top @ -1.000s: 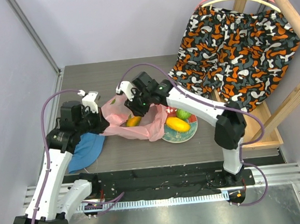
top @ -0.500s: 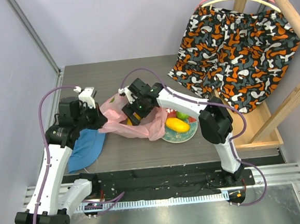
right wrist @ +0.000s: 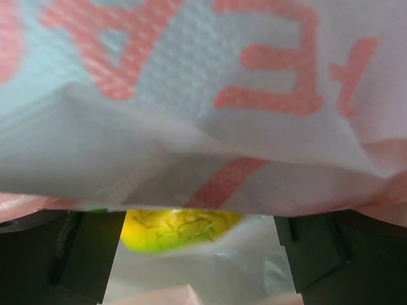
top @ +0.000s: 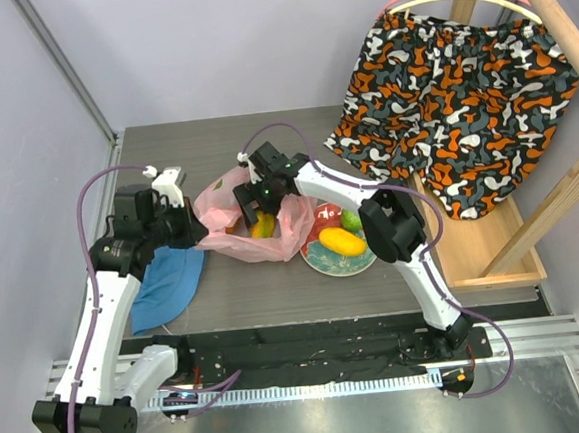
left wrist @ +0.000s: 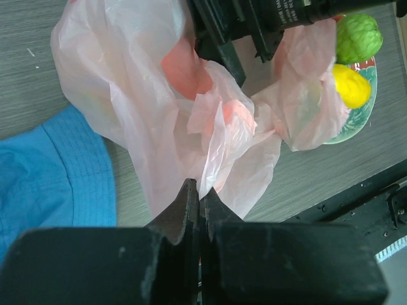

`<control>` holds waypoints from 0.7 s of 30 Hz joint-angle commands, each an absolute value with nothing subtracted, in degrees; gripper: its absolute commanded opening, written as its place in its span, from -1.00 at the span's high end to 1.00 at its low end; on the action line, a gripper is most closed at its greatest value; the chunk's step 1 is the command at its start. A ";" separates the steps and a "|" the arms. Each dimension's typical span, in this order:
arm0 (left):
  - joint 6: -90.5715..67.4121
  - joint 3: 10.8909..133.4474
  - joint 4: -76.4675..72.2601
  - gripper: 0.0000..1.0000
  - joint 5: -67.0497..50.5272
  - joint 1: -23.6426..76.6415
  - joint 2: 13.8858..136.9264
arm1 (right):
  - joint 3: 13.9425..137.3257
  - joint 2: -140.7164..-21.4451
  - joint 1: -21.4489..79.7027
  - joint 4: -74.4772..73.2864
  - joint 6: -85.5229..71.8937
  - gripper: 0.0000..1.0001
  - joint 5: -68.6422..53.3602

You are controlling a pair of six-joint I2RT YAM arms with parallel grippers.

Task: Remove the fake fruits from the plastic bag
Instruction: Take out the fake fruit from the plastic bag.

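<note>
pink bag [left wrist: 152, 101] stays pinched in my left tool [left wrist: 198, 194]; right tool [right wrist: 197, 254] has pushed inside, wide around yellow fruit [right wrist: 175, 230], ready to grab.

Blue hat [top: 165, 291] at the table's [top: 275, 290] left, floral plate [top: 329, 267] right of centre, patterned cloth [top: 450, 83] (orange, black, white) on a wooden rack [top: 555, 20].
</note>
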State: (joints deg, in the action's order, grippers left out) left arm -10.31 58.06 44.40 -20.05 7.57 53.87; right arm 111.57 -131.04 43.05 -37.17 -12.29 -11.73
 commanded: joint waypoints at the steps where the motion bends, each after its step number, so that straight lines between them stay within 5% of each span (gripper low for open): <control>1: -10.37 60.38 42.71 1.00 -21.62 6.77 54.40 | 113.99 -132.45 43.77 -36.12 -13.45 -0.98 -13.79; 8: -10.98 59.59 41.49 1.00 -21.80 6.15 54.49 | 111.54 -129.91 43.86 -35.42 -10.90 -0.09 -16.26; 11: -11.34 59.24 40.34 1.00 -21.80 5.63 54.40 | 111.27 -126.13 43.68 -36.82 -8.53 0.14 -17.05; 21: -12.30 58.71 36.83 1.00 -22.94 5.54 54.67 | 105.75 -104.37 41.66 -42.28 7.72 0.22 -30.13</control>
State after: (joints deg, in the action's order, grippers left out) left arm -11.64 58.06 40.73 -21.21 5.87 54.65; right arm 107.94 -118.10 41.89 -40.86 -1.43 -21.52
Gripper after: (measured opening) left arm 0.012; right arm 0.689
